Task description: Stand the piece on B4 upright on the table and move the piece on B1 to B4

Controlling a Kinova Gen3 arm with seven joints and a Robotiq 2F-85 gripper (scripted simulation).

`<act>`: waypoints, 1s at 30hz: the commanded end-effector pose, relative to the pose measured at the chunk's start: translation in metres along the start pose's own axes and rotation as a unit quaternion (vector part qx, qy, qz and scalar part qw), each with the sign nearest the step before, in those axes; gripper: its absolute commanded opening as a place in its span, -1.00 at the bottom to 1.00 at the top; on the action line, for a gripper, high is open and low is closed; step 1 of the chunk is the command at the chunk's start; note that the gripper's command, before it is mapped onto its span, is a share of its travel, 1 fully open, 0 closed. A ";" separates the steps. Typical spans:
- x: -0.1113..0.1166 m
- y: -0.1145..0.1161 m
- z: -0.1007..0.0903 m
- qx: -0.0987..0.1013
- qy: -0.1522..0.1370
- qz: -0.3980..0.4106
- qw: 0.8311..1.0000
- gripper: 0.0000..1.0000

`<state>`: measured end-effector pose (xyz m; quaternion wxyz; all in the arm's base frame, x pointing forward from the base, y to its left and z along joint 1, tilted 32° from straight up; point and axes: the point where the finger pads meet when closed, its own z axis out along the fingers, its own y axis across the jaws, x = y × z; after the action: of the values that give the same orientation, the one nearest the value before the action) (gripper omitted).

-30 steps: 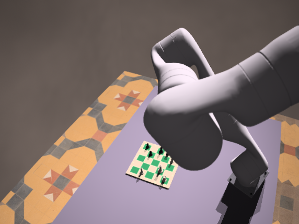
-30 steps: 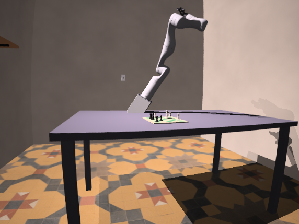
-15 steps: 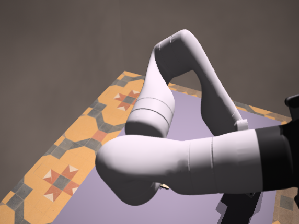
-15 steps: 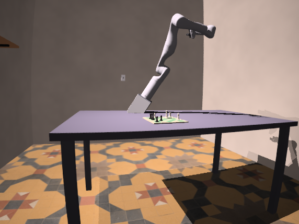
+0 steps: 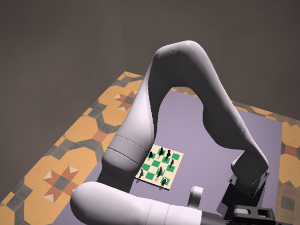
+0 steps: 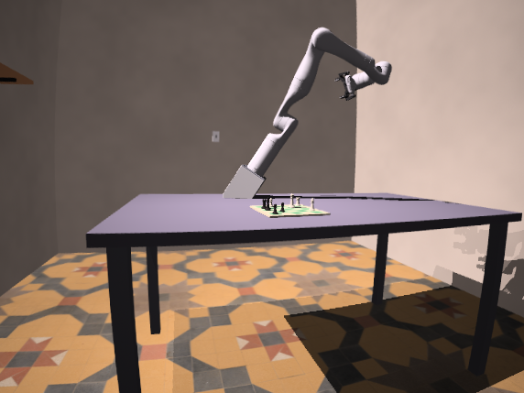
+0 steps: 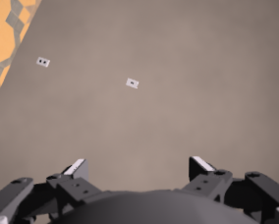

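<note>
A small green and cream chessboard [image 5: 159, 167] lies on the purple table and also shows in the exterior view [image 6: 289, 211]. Several black pieces [image 5: 161, 151] stand on its far rows and several pale pieces [image 5: 164, 180] on its near rows. All look upright. The edge letters are too small to read, so I cannot tell which squares are B4 and B1. My gripper [image 6: 344, 85] is high in the air, far above the board and off to its right. In the wrist view my gripper [image 7: 139, 169] is open and empty, facing a grey-brown wall.
The arm's grey base block [image 6: 243, 182] sits on the table just behind the board. The arm's links [image 5: 183, 95] hide part of the table in the top view. A beige wall [image 6: 440, 88] is close behind the raised wrist.
</note>
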<state>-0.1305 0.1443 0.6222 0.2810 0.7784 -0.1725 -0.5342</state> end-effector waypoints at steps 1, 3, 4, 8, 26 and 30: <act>0.007 -0.041 0.004 0.027 0.024 0.035 0.999 1.00; 0.007 -0.041 0.004 0.027 0.024 0.035 0.999 1.00; 0.012 -0.058 0.001 0.041 0.029 0.048 0.998 1.00; 0.036 -0.124 -0.015 0.098 0.052 0.100 0.989 1.00; 0.183 -0.327 -0.105 0.304 0.169 0.292 0.891 1.00; 0.223 -0.358 -0.132 0.347 0.202 0.328 0.855 1.00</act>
<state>0.0671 0.3265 0.2862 0.1729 0.8074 -0.5403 -0.1619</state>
